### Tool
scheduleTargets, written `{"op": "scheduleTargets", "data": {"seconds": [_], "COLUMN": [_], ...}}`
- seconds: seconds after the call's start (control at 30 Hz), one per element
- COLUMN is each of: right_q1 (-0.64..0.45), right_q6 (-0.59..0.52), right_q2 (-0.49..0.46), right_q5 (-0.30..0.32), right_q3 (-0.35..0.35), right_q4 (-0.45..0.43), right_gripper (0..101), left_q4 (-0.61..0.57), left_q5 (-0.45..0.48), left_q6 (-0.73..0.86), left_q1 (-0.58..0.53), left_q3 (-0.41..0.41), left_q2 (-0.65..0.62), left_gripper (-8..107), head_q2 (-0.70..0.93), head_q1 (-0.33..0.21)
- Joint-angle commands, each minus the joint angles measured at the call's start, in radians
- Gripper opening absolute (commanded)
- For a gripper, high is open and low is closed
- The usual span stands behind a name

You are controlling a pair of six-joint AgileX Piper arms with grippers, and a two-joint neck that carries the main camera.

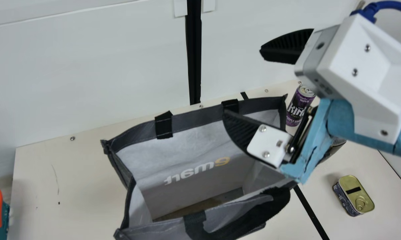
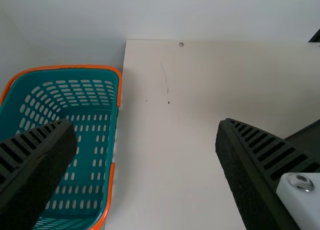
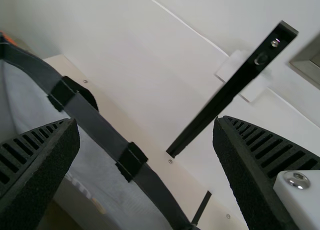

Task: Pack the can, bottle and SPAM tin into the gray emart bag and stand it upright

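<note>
Jaws of your right gripper (image 1: 242,82) and left gripper (image 2: 145,122) are wide open, empty | can (image 1: 296,108), SPAM tin (image 1: 355,195) sit outside upright bag (image 1: 197,116), both left to pack | bottle status unclear

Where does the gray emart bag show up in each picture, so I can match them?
Main view: the gray bag spans the centre, down to the bottom edge.
Left wrist view: apparently just a dark piece at the right edge.
Right wrist view: lower left, down to the bottom edge.
Shared landmark: the screw nearest the cream table's far-left corner.
</note>
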Motion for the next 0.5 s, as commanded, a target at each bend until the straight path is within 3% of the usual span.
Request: {"op": "scheduleTargets", "data": {"seconds": [0.0,0.47], "right_q1": [-0.058,-0.290], "right_q6": [-0.017,-0.085], "right_q2": [0.005,0.063], "right_q5": [0.001,0.001], "right_q3": [0.002,0.003], "right_q4": [0.017,0.069], "right_gripper": [95,95], "left_q4": [0.000,0.000], "left_q5": [0.000,0.000], "left_q6": [0.000,0.000], "left_q1": [0.000,0.000], "left_q3": [0.000,0.000], "left_q2": [0.000,0.000], "left_gripper": [90,90], "head_q2": [-0.002,-0.002], "head_q1": [-0.023,-0.023]}}
